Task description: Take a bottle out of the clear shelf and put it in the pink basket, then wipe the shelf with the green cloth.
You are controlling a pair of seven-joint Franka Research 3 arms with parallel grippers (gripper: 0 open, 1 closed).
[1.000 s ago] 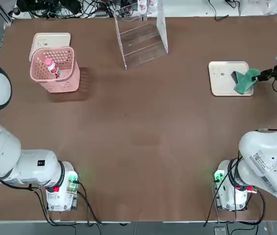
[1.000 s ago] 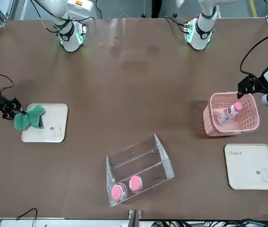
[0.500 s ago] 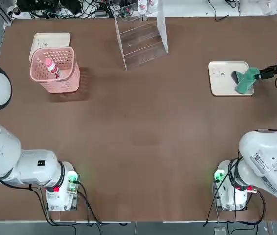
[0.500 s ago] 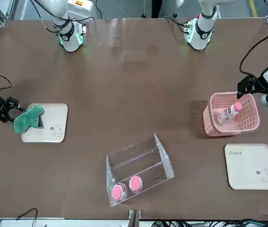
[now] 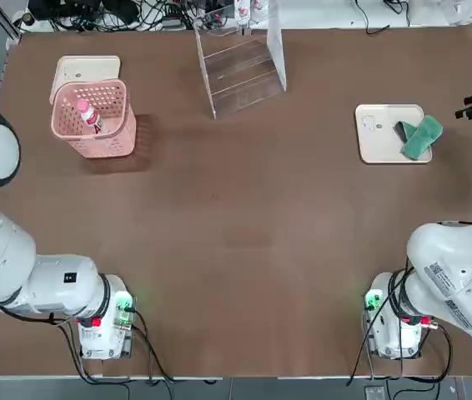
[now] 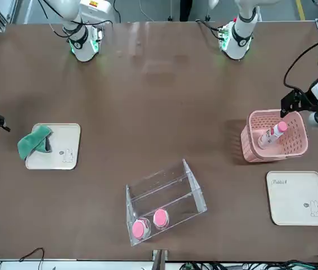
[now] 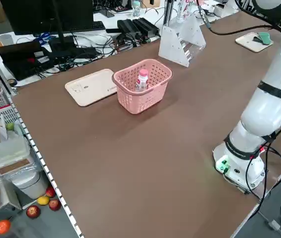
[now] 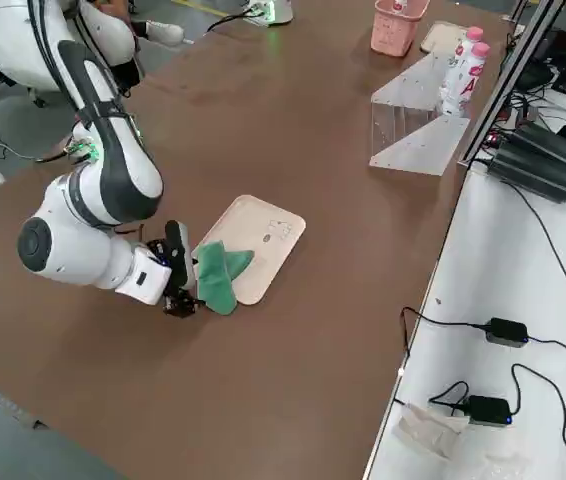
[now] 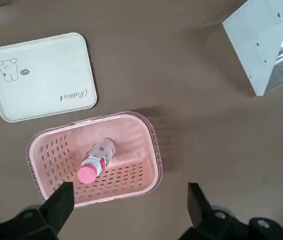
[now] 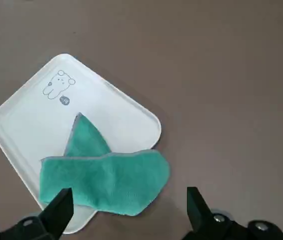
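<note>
Soft teal-green cloth (image 5: 422,137), over cream plastic tray's (image 5: 378,142) right edge: light, limp, I'd pinch its fold; right hand (image 6: 3,136), fingers apart, near table's (image 5: 219,208) right edge; left hand (image 6: 282,109) likewise, beside pink lattice basket (image 6: 271,157), pink-capped white bottle (image 6: 272,135) inside

Two cream trays (image 6: 52,154) (image 6: 298,197) lie flat on a brown table (image 6: 164,101)

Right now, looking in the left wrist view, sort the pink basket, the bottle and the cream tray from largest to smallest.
Pink basket and cream tray: too alike to rank, the basket standing taller
Bottle: clearly smallest
</note>
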